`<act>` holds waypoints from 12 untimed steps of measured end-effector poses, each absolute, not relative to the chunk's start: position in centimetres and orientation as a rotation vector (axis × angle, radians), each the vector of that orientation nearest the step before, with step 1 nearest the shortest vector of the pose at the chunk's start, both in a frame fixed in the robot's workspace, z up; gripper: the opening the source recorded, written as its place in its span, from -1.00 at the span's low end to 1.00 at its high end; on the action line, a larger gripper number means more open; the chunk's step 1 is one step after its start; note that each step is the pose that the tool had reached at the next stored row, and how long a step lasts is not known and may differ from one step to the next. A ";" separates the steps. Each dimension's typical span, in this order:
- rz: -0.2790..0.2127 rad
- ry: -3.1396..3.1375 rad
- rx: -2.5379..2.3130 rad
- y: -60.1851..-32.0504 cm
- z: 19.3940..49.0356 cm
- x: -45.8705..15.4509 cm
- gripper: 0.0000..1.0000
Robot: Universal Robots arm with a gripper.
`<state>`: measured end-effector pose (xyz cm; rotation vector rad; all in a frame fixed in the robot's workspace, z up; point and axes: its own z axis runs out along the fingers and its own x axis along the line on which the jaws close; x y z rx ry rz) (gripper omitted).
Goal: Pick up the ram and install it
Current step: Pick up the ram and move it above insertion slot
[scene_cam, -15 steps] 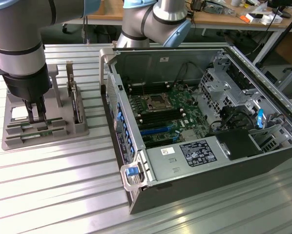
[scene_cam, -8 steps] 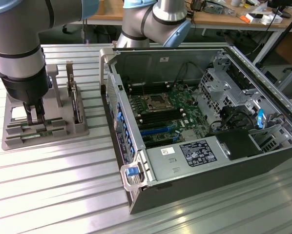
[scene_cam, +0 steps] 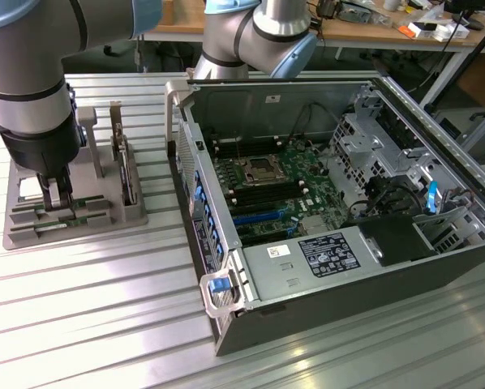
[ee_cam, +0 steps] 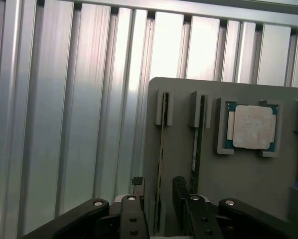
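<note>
Two ram sticks stand on edge in slots of a grey holder [ee_cam: 238, 174]. My gripper [ee_cam: 159, 211] is open and low over the holder, its black fingers [ee_cam: 133, 216] on either side of the ram [ee_cam: 162, 149]. The other stick [ee_cam: 195, 144] stands just beyond the far finger. I cannot tell whether the fingers touch the stick. In the exterior view the gripper [scene_cam: 54, 198] hangs over the grey holder [scene_cam: 32, 227] at that view's left, with the open computer case [scene_cam: 348, 275] to the right.
A square silver CPU chip [ee_cam: 251, 127] lies in a pocket of the holder beside the sticks. A hard drive [scene_cam: 127, 174] stands upright in the holder. Inside the case the motherboard [scene_cam: 279, 190] lies exposed, with drive cages at the right. The table [scene_cam: 105, 316] is ribbed metal.
</note>
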<state>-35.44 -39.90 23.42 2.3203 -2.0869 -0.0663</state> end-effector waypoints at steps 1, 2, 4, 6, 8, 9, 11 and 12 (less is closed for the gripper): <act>-0.066 -2.087 2.320 -39.9 23.3 -35.6 -0.28; -0.066 -2.087 2.320 -39.9 23.2 -35.6 -0.28; -0.066 -2.087 2.320 -39.9 23.2 -35.7 -0.28; -0.066 -2.087 2.320 -39.9 23.1 -35.8 -0.28; -0.066 -2.087 2.320 -39.9 22.9 -35.9 -0.28; -0.066 -2.087 2.320 -39.9 22.9 -35.9 -0.28; -0.066 -2.087 2.320 -39.9 22.8 -36.0 -0.28; -0.066 -2.087 2.320 -39.9 22.7 -36.0 -0.28</act>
